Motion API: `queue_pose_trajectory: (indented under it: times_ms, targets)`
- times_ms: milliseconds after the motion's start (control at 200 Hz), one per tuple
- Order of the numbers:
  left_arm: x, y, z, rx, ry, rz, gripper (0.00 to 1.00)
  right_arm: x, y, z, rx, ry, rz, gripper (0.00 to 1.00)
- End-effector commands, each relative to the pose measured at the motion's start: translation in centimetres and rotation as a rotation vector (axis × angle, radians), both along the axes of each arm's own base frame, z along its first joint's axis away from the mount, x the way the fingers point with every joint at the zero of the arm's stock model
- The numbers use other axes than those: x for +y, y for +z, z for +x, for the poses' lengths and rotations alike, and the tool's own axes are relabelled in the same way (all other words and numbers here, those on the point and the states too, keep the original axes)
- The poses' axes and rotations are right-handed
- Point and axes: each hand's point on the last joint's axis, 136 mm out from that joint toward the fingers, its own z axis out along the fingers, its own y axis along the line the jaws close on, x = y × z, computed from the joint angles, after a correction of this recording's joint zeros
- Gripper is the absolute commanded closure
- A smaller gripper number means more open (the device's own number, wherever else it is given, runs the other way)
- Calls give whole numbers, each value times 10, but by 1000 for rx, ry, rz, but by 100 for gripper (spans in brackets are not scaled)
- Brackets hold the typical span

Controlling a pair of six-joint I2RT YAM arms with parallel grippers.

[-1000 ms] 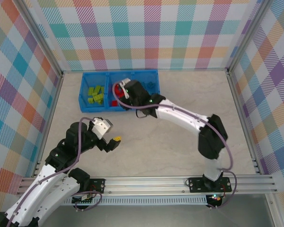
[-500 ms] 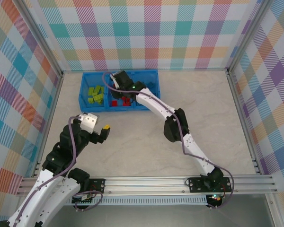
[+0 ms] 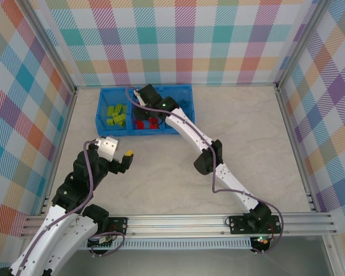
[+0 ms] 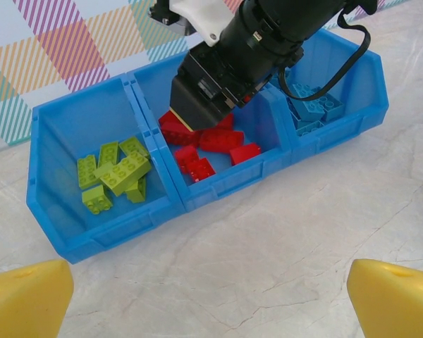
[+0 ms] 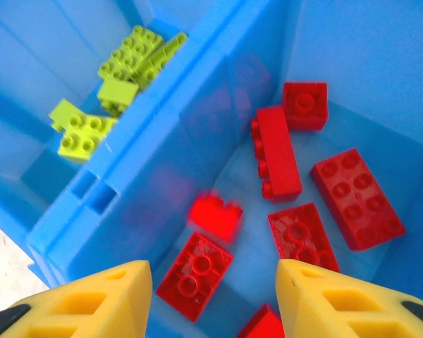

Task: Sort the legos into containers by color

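Three compartments in blue tray (image 3: pixel 99 118), top view; right arm (image 3: pixel 184 129) over the middle one. Left wrist: left fingers (image 4: pixel 25 299) spread wide, empty; green legos (image 4: pixel 116 172) left, red legos (image 4: pixel 211 144) middle, blue legos (image 4: pixel 310 105) right. Right wrist: right fingers (image 5: pixel 77 296) apart, gripping nothing, low above reds. Risk: pulling out crooked could hook thin divider (image 5: pixel 148 141), drag tray.

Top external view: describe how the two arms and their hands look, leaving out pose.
The left arm and right arm pair white links with black joints, each trailed by a thin purple cable. The left hand has a white housing; the right hand has a black body. Both end in blunt yellow fingers.
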Motion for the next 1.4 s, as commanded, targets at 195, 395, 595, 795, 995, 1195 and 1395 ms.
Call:
queue_pose_trajectory:
  times_ms: [195,395,595,795,995,1195,1395]
  targets:
    - [-13,-12,3,75,-51,-35,0,-33,37,-30,14,52,-118,34]
    - [-39,-6,5,276,-69,-217,0,-54,59,-47,-30,132,-234,28]
    - [-28,-11,14,256,55,-318,0,-84,79,-64,-30,199,-332,21]
    - [-6,-29,21,202,187,-328,0,-118,110,-81,27,217,-333,20]
    - [8,-43,31,120,252,-270,0,-174,131,-102,-43,160,-332,0]
    - [31,-50,44,-1,353,-172,0,-266,119,-127,-141,-95,-160,0]
    - [45,-69,57,-59,425,-59,0,-346,63,-139,-181,-388,-25,0]
